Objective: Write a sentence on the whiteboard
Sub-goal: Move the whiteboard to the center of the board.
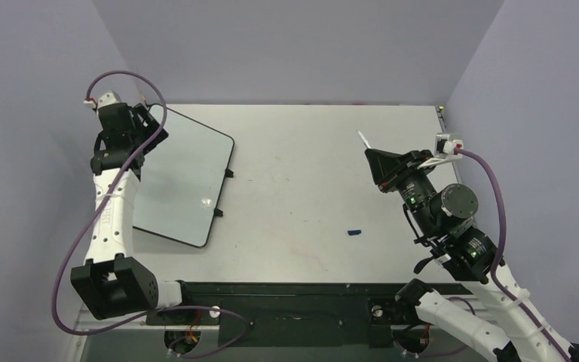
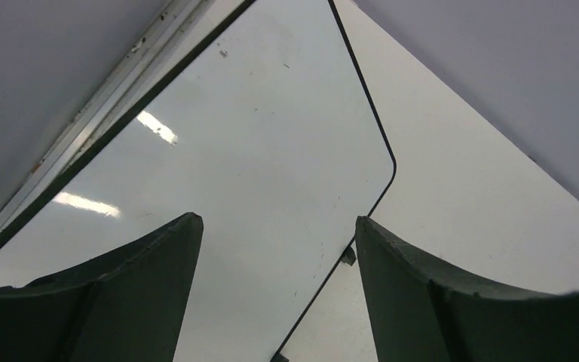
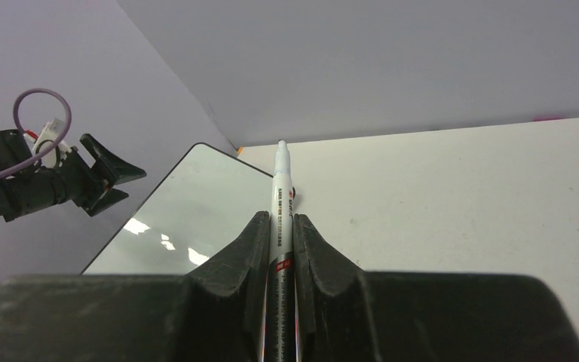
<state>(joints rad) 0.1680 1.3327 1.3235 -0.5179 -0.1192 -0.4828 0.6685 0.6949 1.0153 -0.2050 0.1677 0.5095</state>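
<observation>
Whiteboard beneath left tool; marker in right tool

The glossy white, black-rimmed whiteboard lies on the table's left side.

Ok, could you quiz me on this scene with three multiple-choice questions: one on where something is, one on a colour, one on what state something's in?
1. Where on the table does the whiteboard lie?
A) left side
B) middle
C) right side

2. What colour is the small loose piece on the table?
A) red
B) blue
C) yellow

3. What are the right fingers doing?
A) open and empty
B) shut on a marker
C) shut on a cloth

Answers:
1 A, it lies by the left arm.
2 B, it shows blue against the pale top.
3 B, the marker is clamped between them, tip forward.
</observation>
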